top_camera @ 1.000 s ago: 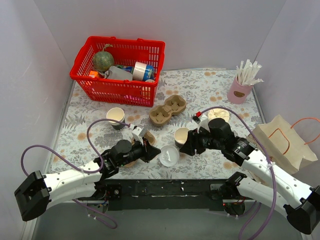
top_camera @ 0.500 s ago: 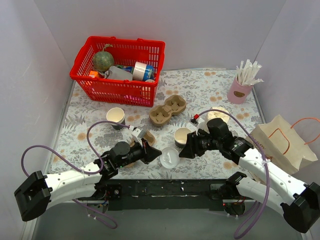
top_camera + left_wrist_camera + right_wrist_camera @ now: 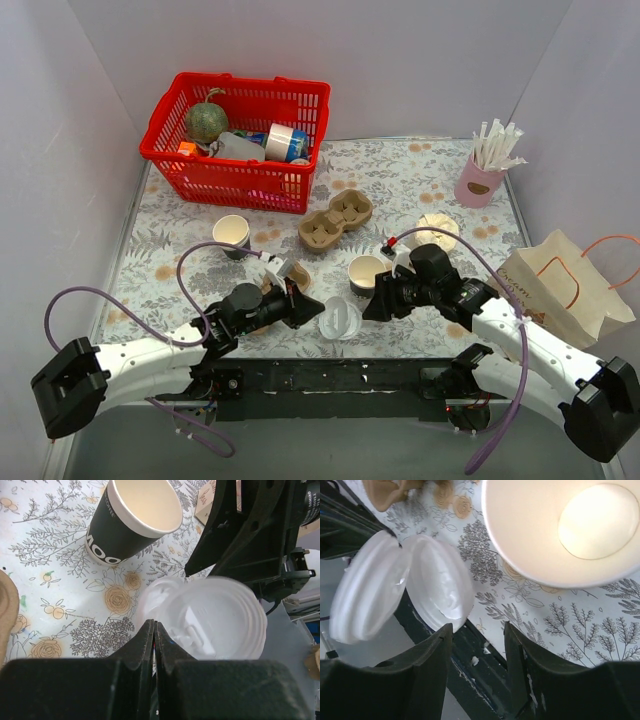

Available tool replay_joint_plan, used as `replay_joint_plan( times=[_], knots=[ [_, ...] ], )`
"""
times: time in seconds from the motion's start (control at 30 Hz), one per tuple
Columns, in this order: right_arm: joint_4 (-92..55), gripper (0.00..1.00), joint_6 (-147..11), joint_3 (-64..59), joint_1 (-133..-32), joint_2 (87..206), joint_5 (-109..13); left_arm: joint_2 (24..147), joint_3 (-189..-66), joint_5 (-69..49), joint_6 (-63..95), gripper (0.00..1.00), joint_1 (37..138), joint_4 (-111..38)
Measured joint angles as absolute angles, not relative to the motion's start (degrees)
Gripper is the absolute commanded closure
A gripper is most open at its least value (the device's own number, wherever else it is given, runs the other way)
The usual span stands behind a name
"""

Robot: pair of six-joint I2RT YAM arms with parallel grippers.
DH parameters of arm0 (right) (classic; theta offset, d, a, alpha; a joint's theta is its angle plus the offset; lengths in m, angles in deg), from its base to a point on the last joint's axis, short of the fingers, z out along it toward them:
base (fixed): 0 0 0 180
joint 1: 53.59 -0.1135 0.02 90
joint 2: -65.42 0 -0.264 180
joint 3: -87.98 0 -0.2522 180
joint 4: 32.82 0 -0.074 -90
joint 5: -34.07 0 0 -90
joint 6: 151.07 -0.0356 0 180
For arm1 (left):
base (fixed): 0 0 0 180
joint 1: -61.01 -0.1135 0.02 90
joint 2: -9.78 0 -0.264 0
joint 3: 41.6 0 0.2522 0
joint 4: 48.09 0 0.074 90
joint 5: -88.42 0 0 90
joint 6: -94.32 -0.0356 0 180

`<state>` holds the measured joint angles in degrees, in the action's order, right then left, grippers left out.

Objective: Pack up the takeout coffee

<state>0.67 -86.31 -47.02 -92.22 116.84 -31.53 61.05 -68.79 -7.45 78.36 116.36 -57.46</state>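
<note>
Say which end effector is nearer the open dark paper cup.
Right. Right end effector hovers open just nearside of the dark paper cup; left end effector is farther left, shut on a white plastic lid.

Plain pale walls (image 3: 400,60) enclose a floral-patterned table (image 3: 392,176) (evenly lit).

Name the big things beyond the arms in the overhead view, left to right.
Red basket → cardboard cup carrier → pink straw holder → paper bag.
</note>
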Motion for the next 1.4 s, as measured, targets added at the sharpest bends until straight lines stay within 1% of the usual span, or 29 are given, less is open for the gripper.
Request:
replay_joint_plan(
  times=[0.3,0.43,0.47,0.57,0.67,0.87,1.03,1.13,1.23,1.4],
  knots=[
    [-4.2,0.47,-86.2,-53.5,-92.2,116.6,-34.6,68.1,-68.0,-9.6,81.1,1.0,116.4,-59.6],
    [-4.6,0.44,-86.1,-53.9,-92.2,116.2,-35.3,69.6,-68.0,-9.4,82.4,1.0,116.4,-59.7],
    [-4.6,0.41,-86.1,-53.9,-92.2,115.8,-35.6,69.5,-68.0,-9.2,82.7,1.0,116.4,-59.6],
    [-3.4,0.37,-85.7,-53.2,-92.2,114.5,-37.1,68.3,-68.3,-7.1,83.5,1.0,116.4,-57.9],
    [-1.7,0.34,-84.8,-50.7,-92.2,113.0,-38.9,66.1,-70.6,-4.1,84.5,1.0,116.4,-52.7],
    [-0.4,0.31,-82.4,-45.3,-92.2,111.1,-39.3,60.0,-79.6,3.3,88.5,1.0,116.4,-38.8],
    [1.6,0.32,-81.8,-44.2,-92.2,111.5,-38.5,61.2,-90.6,14.9,95.3,1.0,116.4,-20.0],
    [3.1,0.32,-81.9,-44.3,-93.2,112.0,-39.2,63.0,-94.1,21.1,99.7,1.0,116.4,-9.9],
    [3.2,0.32,-83.3,-45.8,-97.1,112.0,-41.8,63.1,-94.2,24.0,102.9,1.0,116.4,-3.0],
    [1.6,0.35,-87.4,-48.2,-107.1,114.4,-50.7,59.7,-93.6,25.4,105.2,1.0,116.4,0.8]
  ],
)
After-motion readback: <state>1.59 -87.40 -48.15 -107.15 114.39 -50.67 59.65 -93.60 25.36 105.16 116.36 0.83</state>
